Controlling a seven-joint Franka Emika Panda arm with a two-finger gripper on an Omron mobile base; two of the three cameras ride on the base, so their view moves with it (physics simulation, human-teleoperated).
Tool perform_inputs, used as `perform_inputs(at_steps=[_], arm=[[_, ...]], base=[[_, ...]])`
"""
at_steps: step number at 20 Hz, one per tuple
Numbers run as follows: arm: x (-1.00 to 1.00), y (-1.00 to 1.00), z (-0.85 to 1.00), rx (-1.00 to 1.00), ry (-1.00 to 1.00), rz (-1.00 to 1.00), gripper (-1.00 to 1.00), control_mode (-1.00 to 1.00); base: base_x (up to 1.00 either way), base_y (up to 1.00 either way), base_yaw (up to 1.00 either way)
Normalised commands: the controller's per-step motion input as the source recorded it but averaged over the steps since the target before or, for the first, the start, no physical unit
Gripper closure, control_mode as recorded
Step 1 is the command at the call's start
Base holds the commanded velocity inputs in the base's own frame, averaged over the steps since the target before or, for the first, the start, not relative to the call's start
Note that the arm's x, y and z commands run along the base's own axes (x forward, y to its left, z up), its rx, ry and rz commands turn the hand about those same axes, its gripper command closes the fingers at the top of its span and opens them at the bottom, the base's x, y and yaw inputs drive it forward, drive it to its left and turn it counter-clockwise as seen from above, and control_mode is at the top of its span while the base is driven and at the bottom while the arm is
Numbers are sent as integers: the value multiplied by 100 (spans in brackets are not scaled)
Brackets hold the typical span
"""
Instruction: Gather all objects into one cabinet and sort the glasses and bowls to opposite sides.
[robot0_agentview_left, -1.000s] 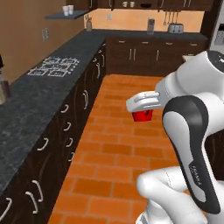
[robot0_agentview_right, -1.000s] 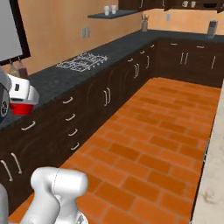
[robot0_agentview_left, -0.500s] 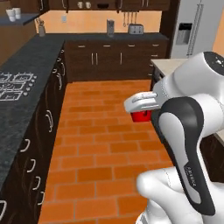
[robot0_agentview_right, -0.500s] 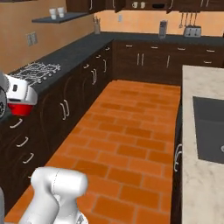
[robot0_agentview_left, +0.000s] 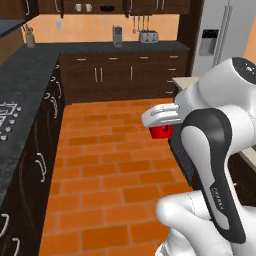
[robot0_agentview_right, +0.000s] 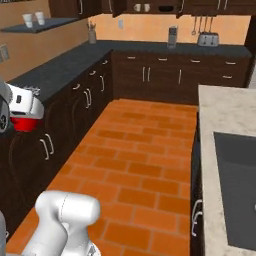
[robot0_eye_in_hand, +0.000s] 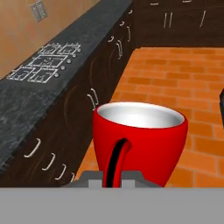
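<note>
My gripper (robot0_agentview_left: 161, 128) is shut on the small red cup (robot0_agentview_left: 161, 132) and holds it upright in the air over the brick floor. The right base view has the cup (robot0_agentview_right: 22, 123) under the white hand at the left edge, gripper (robot0_agentview_right: 22, 119) shut on it. From the hand, the cup (robot0_eye_in_hand: 140, 139) looks close and empty, with its red handle over its near wall and the gripper (robot0_eye_in_hand: 114, 168) clamped on the rim. High on the far wall, an open cabinet (robot0_agentview_left: 95, 2) holds two cream mugs (robot0_agentview_left: 83, 7) and the black bowl (robot0_agentview_left: 106, 8).
A dark counter with a hob (robot0_eye_in_hand: 43, 61) runs along the left. The pale island with a sink (robot0_agentview_right: 235, 160) is on the right, close to the arm. A fridge (robot0_agentview_left: 220, 35) and toaster (robot0_agentview_left: 146, 36) stand at the back. Two white cups (robot0_agentview_right: 33, 19) sit on a left shelf.
The whole scene has swung across both base views, so the base has turned toward the far wall. The red cup stays in the shut gripper, held the same way.
</note>
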Motion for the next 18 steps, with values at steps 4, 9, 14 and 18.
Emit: perform_inputs(at_steps=[4,9,14,18], arm=[[0,0,0,0,0,0,100,100],[0,0,0,0,0,0,100,100],[0,0,0,0,0,0,100,100],[0,0,0,0,0,0,100,100]], base=[[100,-6,-11],[100,14,-20],[100,46,-39],[84,56,-25]])
